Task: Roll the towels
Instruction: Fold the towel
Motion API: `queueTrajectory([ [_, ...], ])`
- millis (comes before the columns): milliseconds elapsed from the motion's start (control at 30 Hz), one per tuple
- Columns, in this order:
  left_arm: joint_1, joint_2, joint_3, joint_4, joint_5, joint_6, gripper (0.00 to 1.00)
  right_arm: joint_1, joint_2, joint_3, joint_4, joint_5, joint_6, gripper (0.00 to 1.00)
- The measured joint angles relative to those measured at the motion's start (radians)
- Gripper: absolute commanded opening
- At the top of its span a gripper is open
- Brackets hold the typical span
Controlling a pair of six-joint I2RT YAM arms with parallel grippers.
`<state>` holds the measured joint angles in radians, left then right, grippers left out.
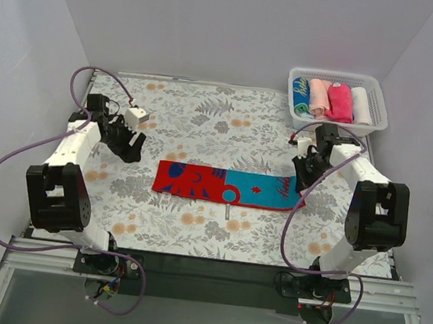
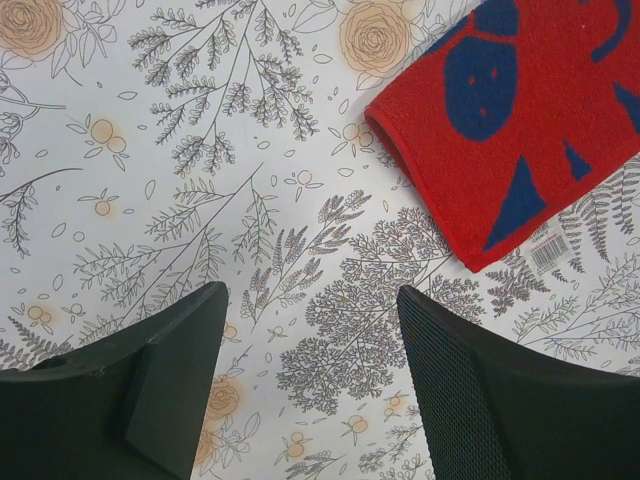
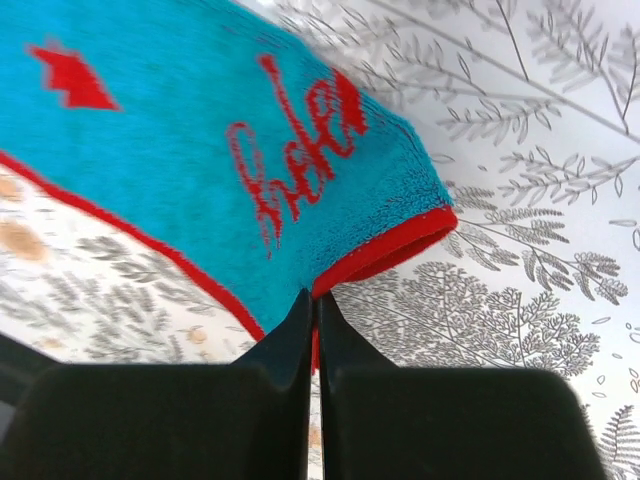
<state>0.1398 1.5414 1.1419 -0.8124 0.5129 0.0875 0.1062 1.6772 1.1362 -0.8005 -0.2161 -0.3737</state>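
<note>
Across the middle of the desk [image 1: 207,113] lies a flat rectangular cloth towel [image 1: 225,185], red with blue marks toward the left edge and teal toward the right. At its teal end the right gripper [image 3: 312,300] has its jaws clamped on the red-hemmed edge. The left gripper [image 2: 310,300] hovers just beside the red end, jaws apart.

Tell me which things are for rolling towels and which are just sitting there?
For the job:
red, blue and teal towel
right gripper, pinching its teal end
left gripper, open by its red end
rolled towels, already done

Just there:
white slotted basket
floral table cloth
</note>
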Motion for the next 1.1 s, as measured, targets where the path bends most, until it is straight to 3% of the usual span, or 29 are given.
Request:
queueTrajectory([
  [367,0.0,0.026,0.021,-0.031,0.001,-0.004,0.66,0.047,-0.053,0.055,-0.057,-0.237,0.01,0.01],
  [400,0.0,0.032,0.026,-0.034,0.001,-0.007,0.98,0.059,-0.053,0.055,-0.059,-0.256,0.013,0.01],
  [1100,0.0,0.003,0.048,-0.102,0.07,-0.068,0.98,0.293,0.198,0.195,0.087,-0.469,0.235,0.01],
])
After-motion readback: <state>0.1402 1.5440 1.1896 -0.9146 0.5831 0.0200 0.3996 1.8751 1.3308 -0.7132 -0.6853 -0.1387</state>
